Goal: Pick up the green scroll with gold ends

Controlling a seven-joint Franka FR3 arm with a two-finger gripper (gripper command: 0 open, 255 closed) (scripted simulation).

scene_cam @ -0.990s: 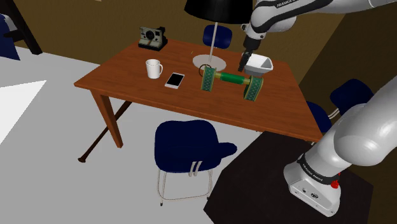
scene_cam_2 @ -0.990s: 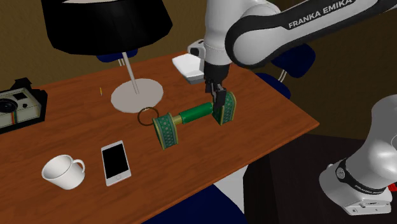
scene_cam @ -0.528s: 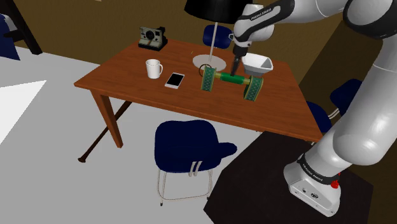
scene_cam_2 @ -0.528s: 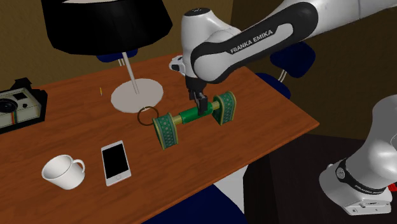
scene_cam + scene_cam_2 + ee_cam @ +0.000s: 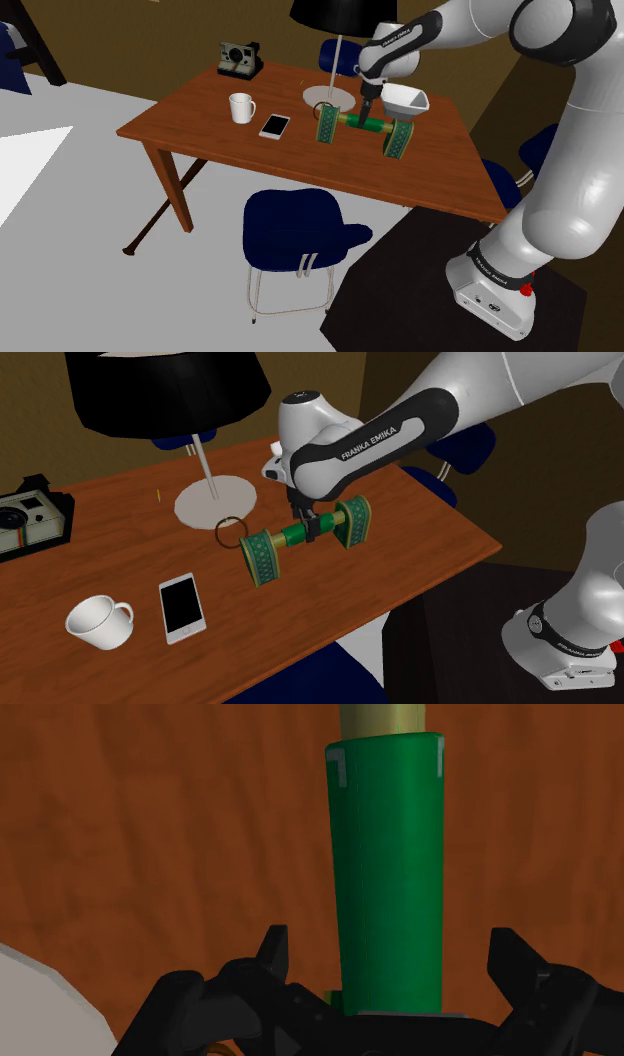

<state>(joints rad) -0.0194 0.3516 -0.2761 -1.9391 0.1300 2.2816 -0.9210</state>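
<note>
Gripper [image 5: 309,530] lowered, jaws astride green scroll [image 5: 262,558]; arm [image 5: 365,440] reads FRANKA EMIKA.

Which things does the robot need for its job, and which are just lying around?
For the job: green scroll with patterned gold-green ends; black two-finger gripper, open around it.
Just lying about: white mug; white smartphone; boxy instant camera; black-shaded lamp; white dish; blue chair.

Shoulder camera sat high beside the stand [image 5: 400,300], well back, facing down and left over the whole table [image 5: 200,125]. Second exterior camera stood nearer, on the table's chair side, looking down across the top. Both shared the scroll [image 5: 352,121], lamp base [image 5: 328,97] and stand. Wrist camera pointed down, very close on the scroll's green middle.
</note>
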